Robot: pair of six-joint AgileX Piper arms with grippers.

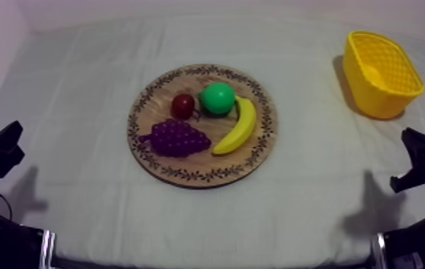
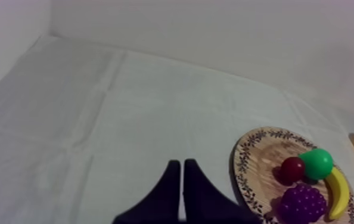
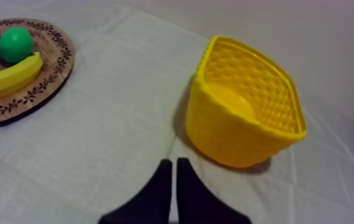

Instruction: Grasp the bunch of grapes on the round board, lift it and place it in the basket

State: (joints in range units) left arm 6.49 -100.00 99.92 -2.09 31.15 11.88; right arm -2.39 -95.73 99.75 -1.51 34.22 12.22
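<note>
From above, the bunch of grapes (image 1: 178, 137) lies on the near-left part of the wooden board (image 1: 208, 166), mid-surface, with the small red fruit (image 1: 182, 106) just behind it, the pear (image 1: 217, 98) beside that and the banana (image 1: 238, 127) close on its right. The yellow basket (image 1: 381, 71) stands well apart at the far right. The left tool (image 1: 8, 139) and right tool (image 1: 416, 147) sit low at their own edges, so the pick is not yet begun. In the left wrist view, the left tool (image 2: 182, 164) has its fingers pressed together in a narrow wedge with nothing between them. It points past the board's left rim, with the grapes (image 2: 301, 204) off to its right. In the right wrist view, the right tool (image 3: 173, 161) is likewise pinched to a narrow wedge and holds nothing. It is aimed at the bare surface between the board and the basket (image 3: 239, 128), whose mouth tilts towards it. I judge the right arm better placed, since it must reach both the grapes and the basket. To do the step well, spread the fingers wide before descending and come straight down over the bunch's thick middle. Turn the fingers so that neither one nudges the banana or the small red fruit, then close gently and lift clear before swinging across.
</note>
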